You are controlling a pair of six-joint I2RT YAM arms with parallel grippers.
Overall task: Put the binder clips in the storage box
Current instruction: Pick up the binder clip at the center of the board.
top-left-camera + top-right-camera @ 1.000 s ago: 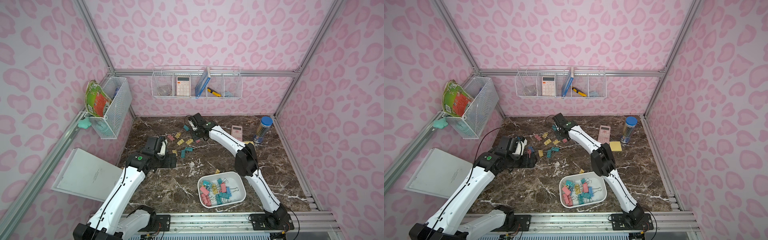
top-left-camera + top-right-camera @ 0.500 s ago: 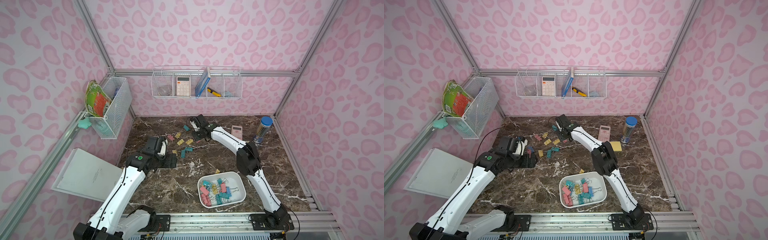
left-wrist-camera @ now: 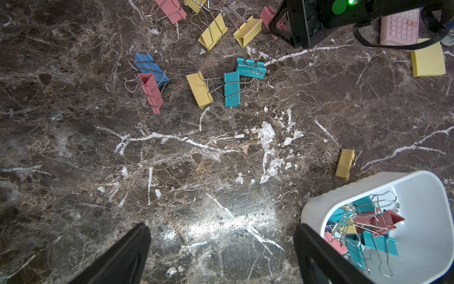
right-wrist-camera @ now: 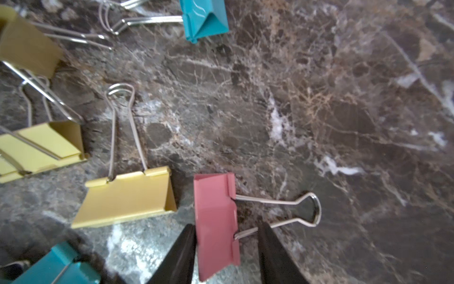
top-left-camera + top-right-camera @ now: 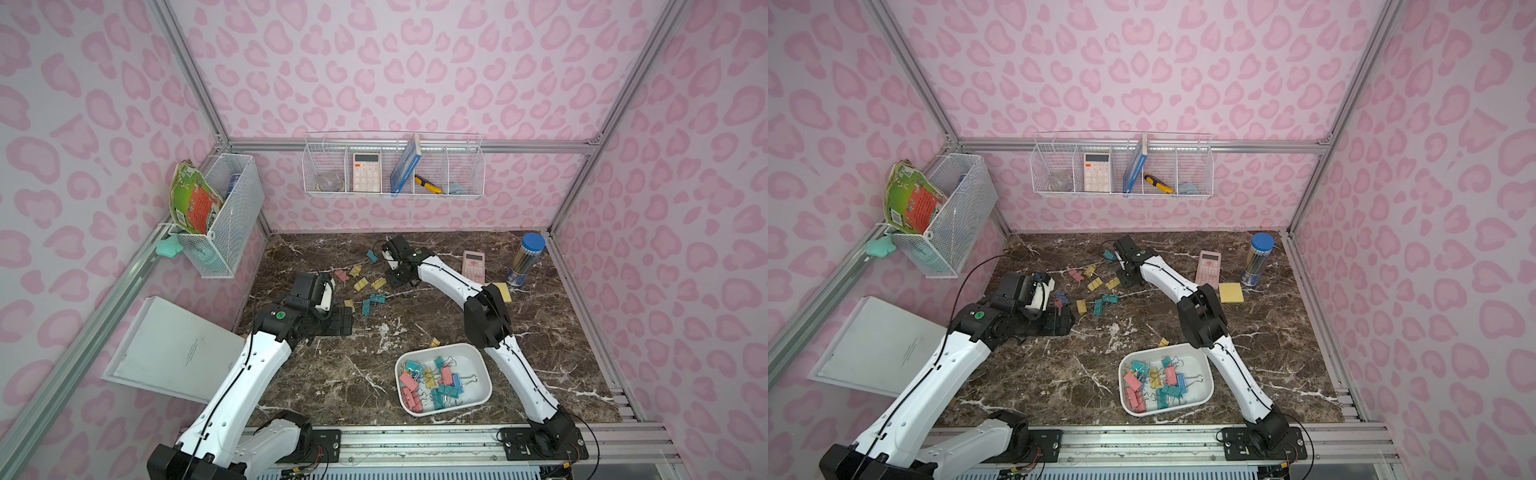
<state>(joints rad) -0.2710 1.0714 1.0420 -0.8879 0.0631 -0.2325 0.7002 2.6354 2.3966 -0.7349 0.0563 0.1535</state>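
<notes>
Right gripper (image 4: 227,225) half-open astride one pink clip (image 4: 213,209), unclamped; one yellow clip (image 4: 127,199) just beside, two teal clips (image 4: 204,19) near. Left gripper (image 3: 221,227) wide, empty.

A tangled heap of pink, yellow, teal and blue binder clips (image 5: 432,384) is held in the storage box (image 5: 473,359), a shallow white tray with rounded corners. About a dozen loose clips (image 5: 366,306) are scattered well behind it. One yellow clip (image 5: 434,342) is seen just beside its rim.
</notes>
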